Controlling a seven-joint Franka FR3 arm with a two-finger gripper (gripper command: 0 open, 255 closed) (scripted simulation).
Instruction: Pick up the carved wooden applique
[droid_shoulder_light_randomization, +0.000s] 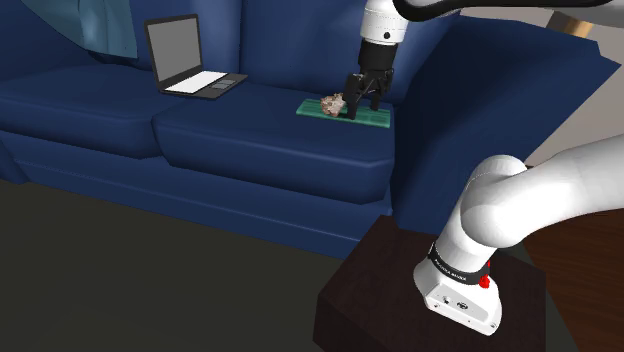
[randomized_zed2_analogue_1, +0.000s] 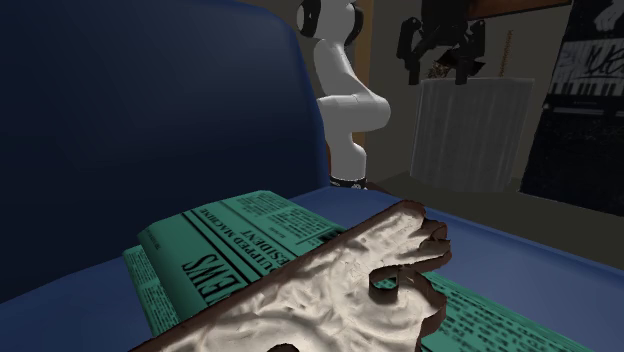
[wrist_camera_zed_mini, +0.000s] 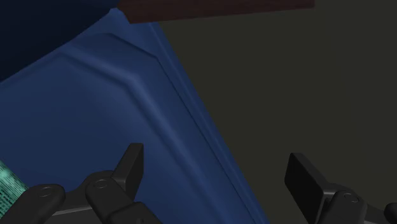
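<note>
1. The gripper (wrist_camera_zed_mini: 216, 162) has its 2 black fingers spread wide. Between them lie only the smooth blue sofa (wrist_camera_zed_mini: 114, 108) cushion and dark floor.
2. In the shoulder view the gripper (droid_shoulder_light_randomization: 361, 100) points down over the right-hand seat cushion, high above and well away from the carved applique (droid_shoulder_light_randomization: 332, 103), toward the cushion's front edge. They do not touch.
3. The applique (randomized_zed2_analogue_1: 340, 290) lies flat on a folded green newspaper (randomized_zed2_analogue_1: 230, 240). Its face is pale, cream and lumpy, its rim is dark brown, and 1 curled loop is cut through it (no wood grain shows).
4. The newspaper (droid_shoulder_light_randomization: 372, 116) is a flat rectangle with black print, resting on the sofa (droid_shoulder_light_randomization: 230, 130) near the armrest. A corner of it (wrist_camera_zed_mini: 6, 184) shows beside the left finger.
5. An open grey laptop (droid_shoulder_light_randomization: 190, 60) with a blank screen sits on the other cushion, well apart.
6. The glossy white arm (droid_shoulder_light_randomization: 520, 200) rises from a dark brown box stand (droid_shoulder_light_randomization: 380, 290).
</note>
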